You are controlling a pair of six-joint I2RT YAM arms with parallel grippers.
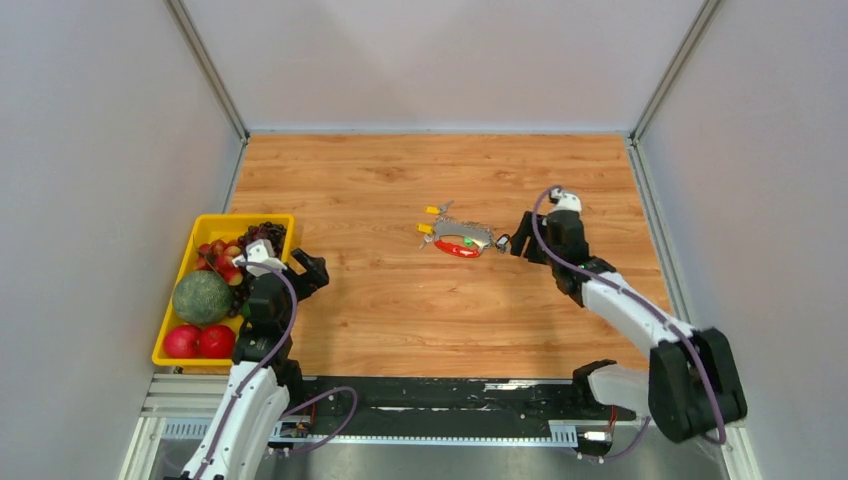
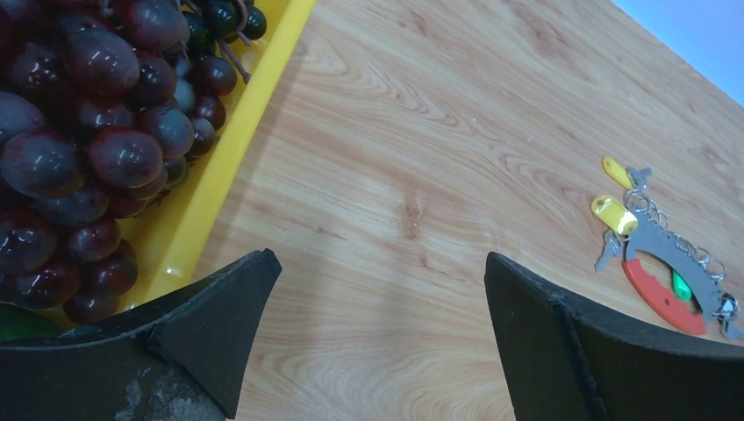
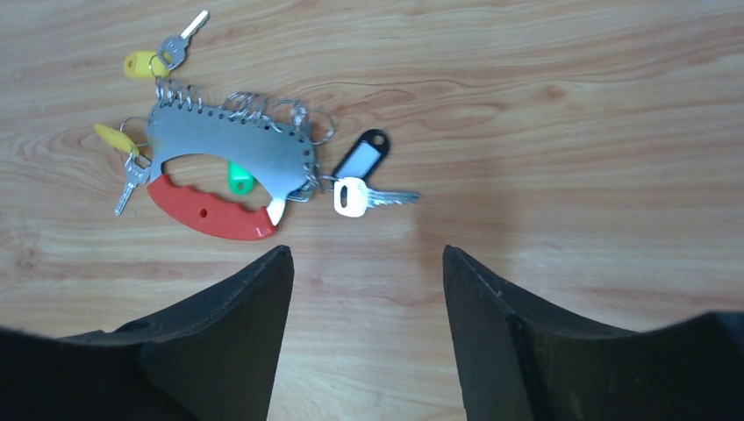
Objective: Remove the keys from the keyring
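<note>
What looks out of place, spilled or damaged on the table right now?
Nothing stands out. The keyring lies flat on the table, with its keys fanned around it on their rings. The fruit sits inside the yellow tray, and nothing has spilled.

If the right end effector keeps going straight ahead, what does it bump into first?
Probably the white-headed key at the near end of the keyring, with a black tag just behind it. The right end effector is open and points at them, though its height is unclear.
</note>
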